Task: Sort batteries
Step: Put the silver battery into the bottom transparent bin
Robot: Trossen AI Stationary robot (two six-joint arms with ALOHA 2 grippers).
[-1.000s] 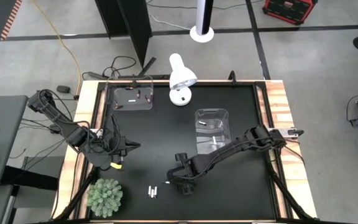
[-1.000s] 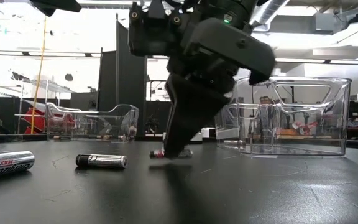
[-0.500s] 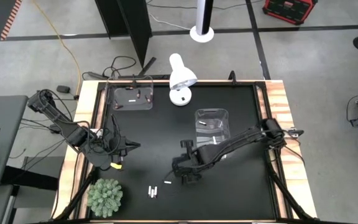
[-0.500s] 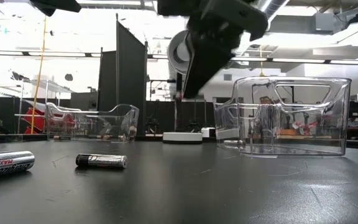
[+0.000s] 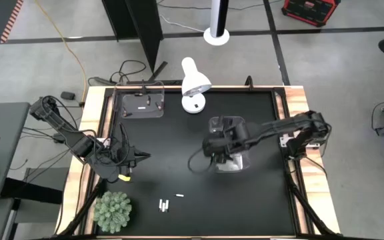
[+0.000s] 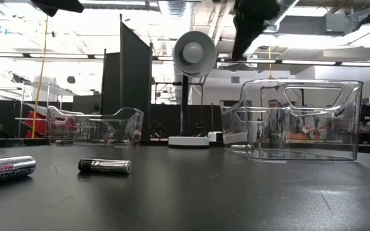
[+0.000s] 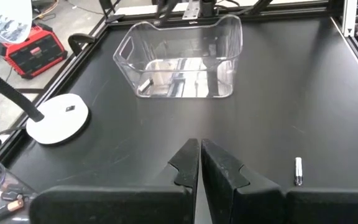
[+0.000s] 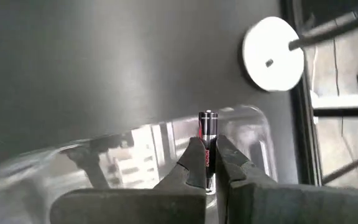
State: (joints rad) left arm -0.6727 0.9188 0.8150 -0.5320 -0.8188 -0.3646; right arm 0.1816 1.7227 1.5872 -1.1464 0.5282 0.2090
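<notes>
Since a second ago my right gripper (image 8: 207,163) rose from lower centre, clamping a dark battery (image 8: 207,134) above the centre-right bin (image 5: 227,125); releasing off-centre could bounce it out.

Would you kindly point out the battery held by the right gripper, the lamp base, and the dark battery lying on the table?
held battery (image 8: 207,134), right wrist view, upper body above the fingers
lamp base (image 7: 58,119), left wrist view, white disc's top
dark battery (image 6: 105,166), low view, mid-body
</notes>
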